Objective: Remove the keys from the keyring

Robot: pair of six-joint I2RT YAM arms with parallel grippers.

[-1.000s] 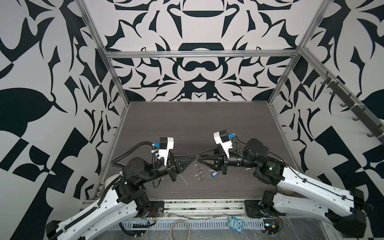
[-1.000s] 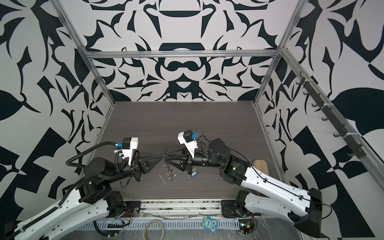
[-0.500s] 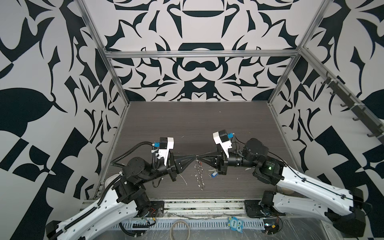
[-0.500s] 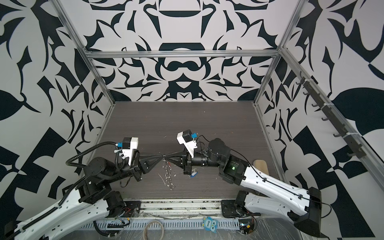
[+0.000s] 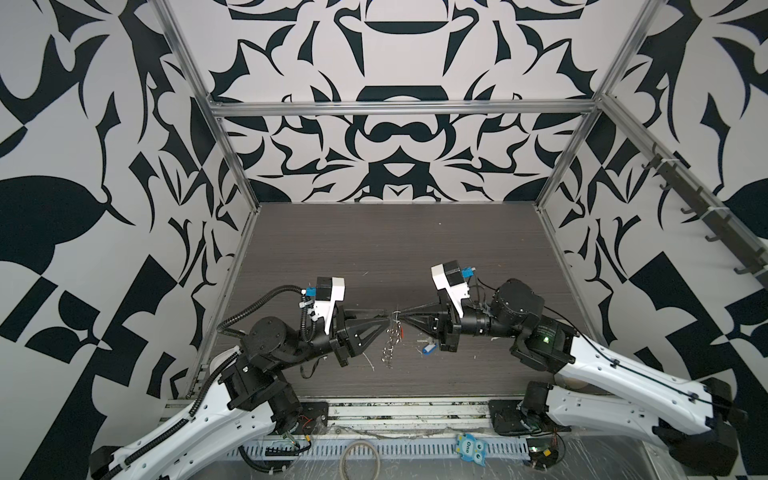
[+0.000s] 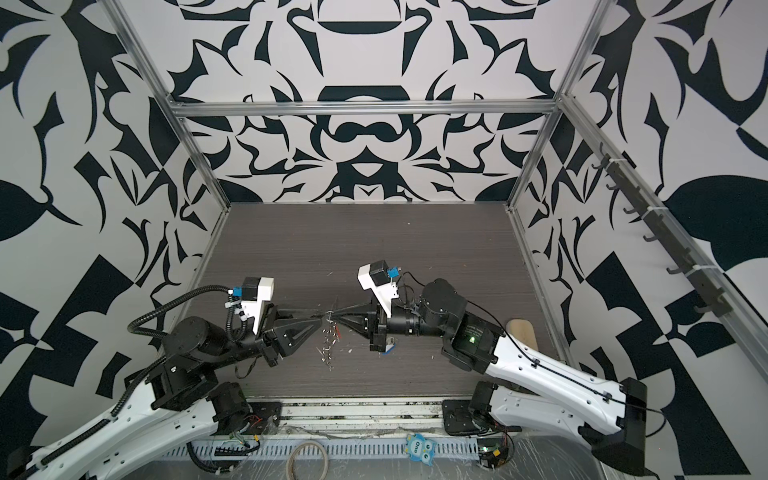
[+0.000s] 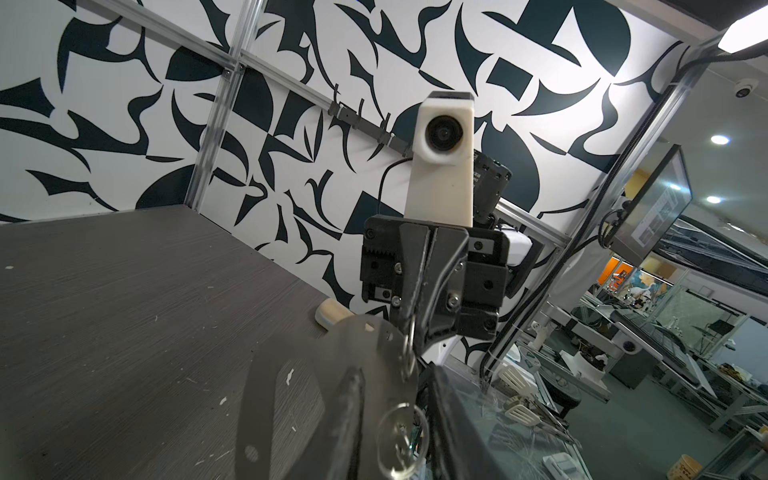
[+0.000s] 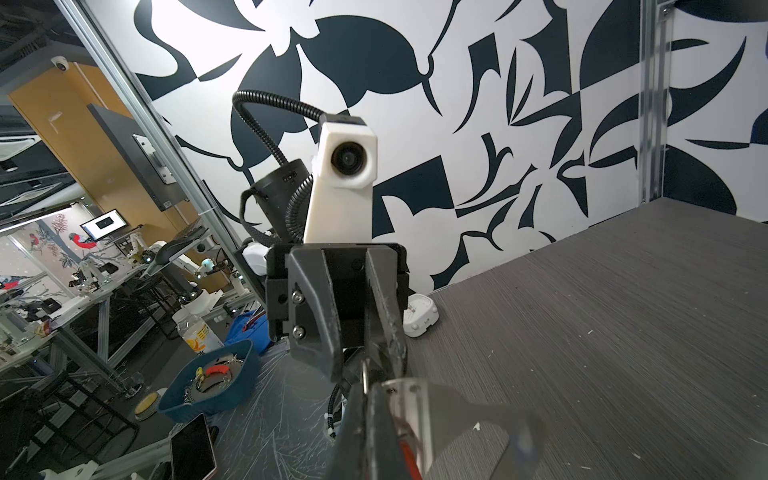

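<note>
In both top views my two grippers meet tip to tip above the near middle of the table. The right gripper (image 5: 402,320) (image 8: 370,390) is shut on a split ring of the keyring (image 5: 390,349), which hangs edge-on below the tips. The left gripper (image 5: 390,319) (image 7: 395,374) is open, its fingers straddling a ring beside the grey translucent plate (image 7: 291,395) (image 8: 457,415). The red-tagged key (image 5: 402,331) (image 8: 409,457) hangs on the keyring. The blue-tagged key (image 5: 428,350) (image 6: 388,349) lies on the table under the right gripper.
White scraps (image 5: 370,365) dot the dark table (image 5: 395,249). A tan block (image 6: 521,332) sits by the right wall. In front of the table lie a tan cord loop (image 5: 359,457) and a blue owl tag (image 5: 469,446). A blue bin (image 8: 212,382) stands off the table.
The right gripper has shut on a ring and the left gripper has opened. The keyring now hangs lower beneath the tips.
</note>
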